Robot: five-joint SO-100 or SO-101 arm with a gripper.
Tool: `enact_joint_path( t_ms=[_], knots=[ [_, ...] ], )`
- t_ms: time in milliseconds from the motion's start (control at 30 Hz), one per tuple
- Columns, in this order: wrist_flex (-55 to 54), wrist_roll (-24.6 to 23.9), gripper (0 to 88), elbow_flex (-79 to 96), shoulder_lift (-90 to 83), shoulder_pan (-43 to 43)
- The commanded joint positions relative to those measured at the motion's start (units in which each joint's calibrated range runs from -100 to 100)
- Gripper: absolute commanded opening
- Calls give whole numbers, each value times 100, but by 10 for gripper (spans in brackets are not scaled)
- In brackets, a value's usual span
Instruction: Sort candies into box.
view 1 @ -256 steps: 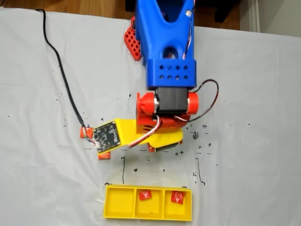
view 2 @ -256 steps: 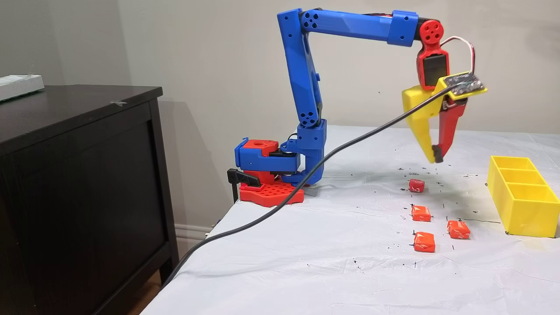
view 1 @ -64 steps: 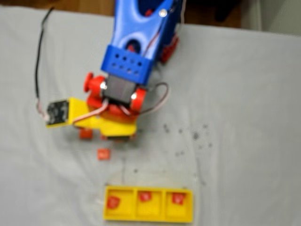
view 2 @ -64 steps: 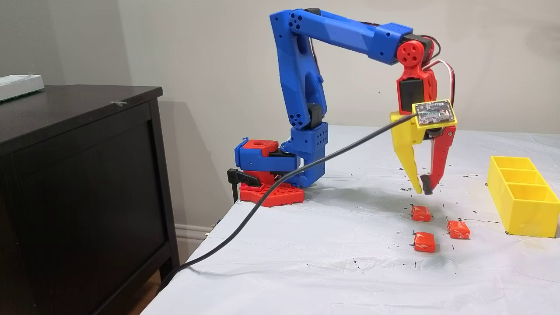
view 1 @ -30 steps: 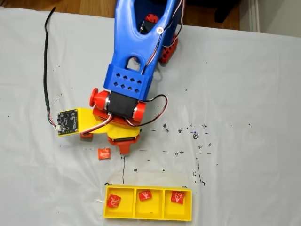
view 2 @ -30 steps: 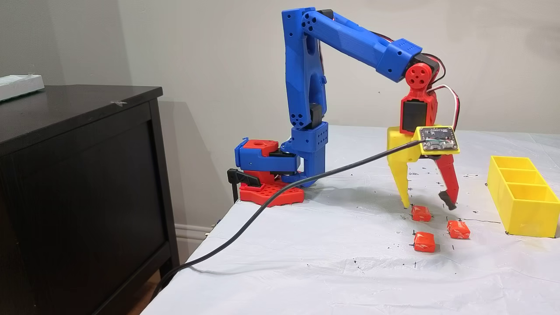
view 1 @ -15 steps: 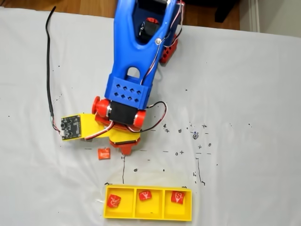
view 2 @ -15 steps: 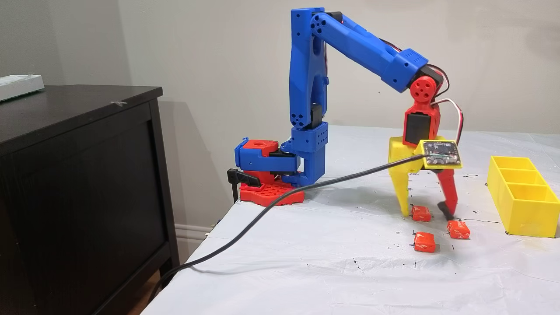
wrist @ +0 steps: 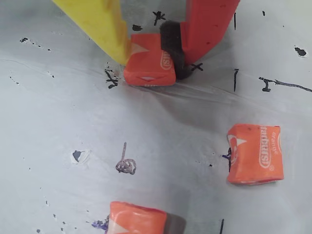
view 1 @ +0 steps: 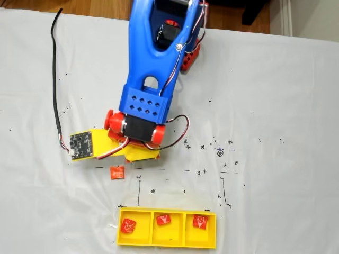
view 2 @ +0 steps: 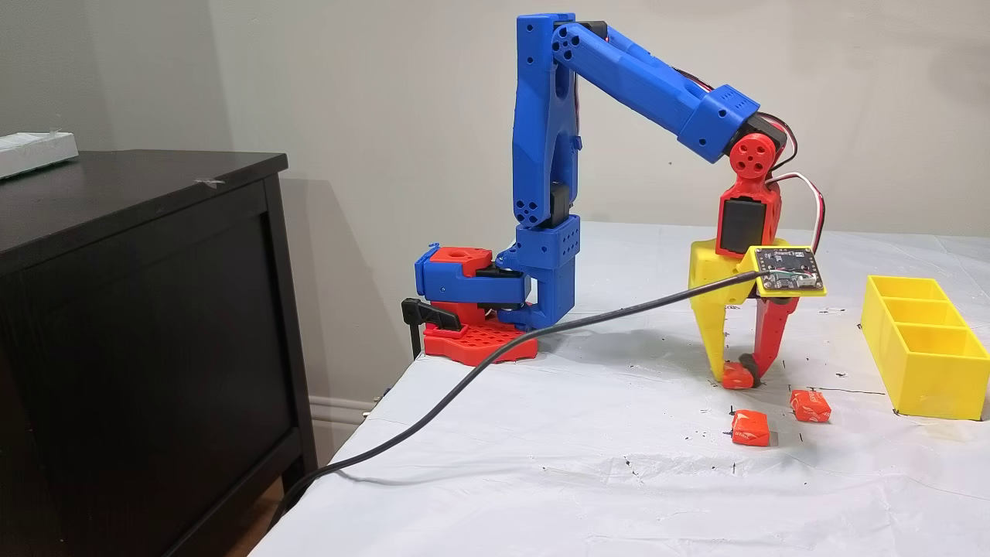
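A blue arm reaches down to a white-covered bench (view 2: 541,480), its pincer (wrist: 152,48) narrowed to the width of one orange candy (wrist: 148,66) and pinching it. In the wrist view the yellow finger (wrist: 100,27) touches one side of the wrapper and the black pad on the red finger (wrist: 207,24) presses the opposite side. The candy sits on the bench surface, as far as the side fixed view shows, with the pincer (view 2: 739,377) pointing straight down over it.

The pinched wrapper carries white lettering running sideways; only a few letters show and they cannot be read with certainty. A second candy (wrist: 254,153), lying free lower right of the pinched one in the wrist view, shows a similar white word, too unclear to spell. A third candy (wrist: 137,218) is cut off by the bottom edge of the wrist view.

In the fixed view from above, a yellow box (view 1: 167,244) with three compartments in a row lies below the arm, near the picture's bottom edge. Each compartment holds one red candy: left (view 1: 127,226), middle (view 1: 163,219), right (view 1: 199,221). Another loose candy (view 1: 117,172) lies between the pincer and the box. Black pen marks dot the bench around the pinched candy.
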Motion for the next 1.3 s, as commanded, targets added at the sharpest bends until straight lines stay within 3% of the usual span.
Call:
enact_joint_path(
  t_ms=[0,567,1267],
  knots=[
    [-14,-63,2,-237,-1070,-122],
    [-284,-1143,2,-2394,-1273,-1354],
    [-734,-1573,2,-3213,321,-2069]
  ],
)
